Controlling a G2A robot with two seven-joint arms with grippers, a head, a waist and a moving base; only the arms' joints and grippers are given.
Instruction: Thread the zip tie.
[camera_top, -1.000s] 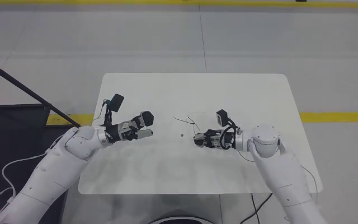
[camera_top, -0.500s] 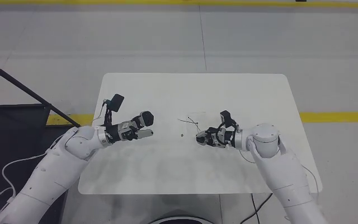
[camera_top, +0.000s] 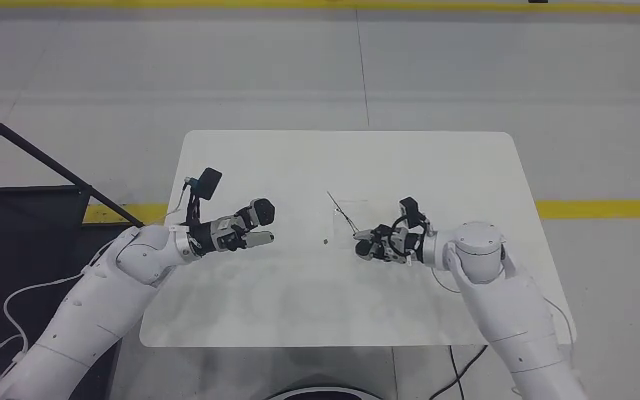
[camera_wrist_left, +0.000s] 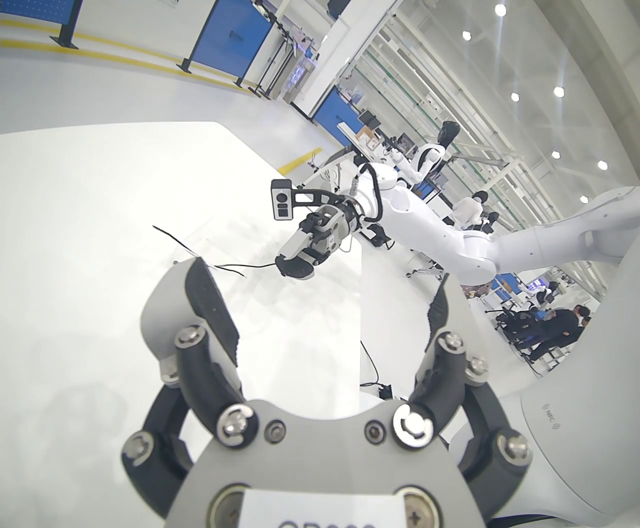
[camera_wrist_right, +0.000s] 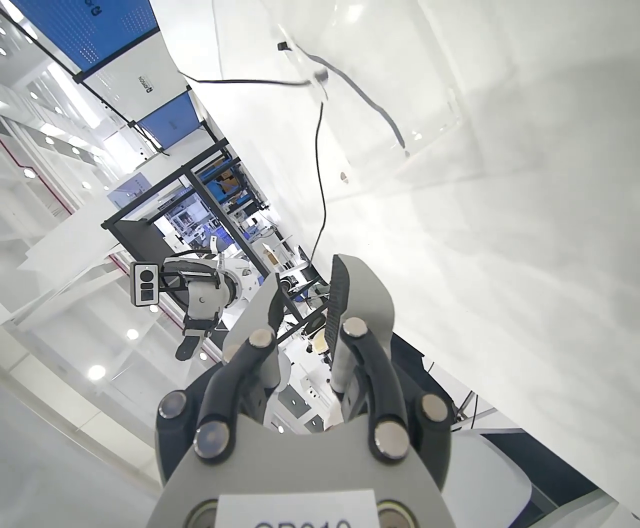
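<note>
Now the right gripper (camera_top: 362, 243) opens partway, letting go of the zip tie (camera_top: 343, 212) over the table (camera_top: 440, 170) centre, the left gripper (camera_top: 268, 225) hovers wide open, empty.

Between my left gripper (camera_top: 268, 226) and right gripper (camera_top: 358, 244) the table (camera_top: 300, 295) holds a small clear plastic square, the zip tie's tail and one small dark speck (camera_top: 325, 241). From my right fingertips the zip tie (camera_top: 342, 212), thin and black, slants toward the far edge, across that way.
</note>
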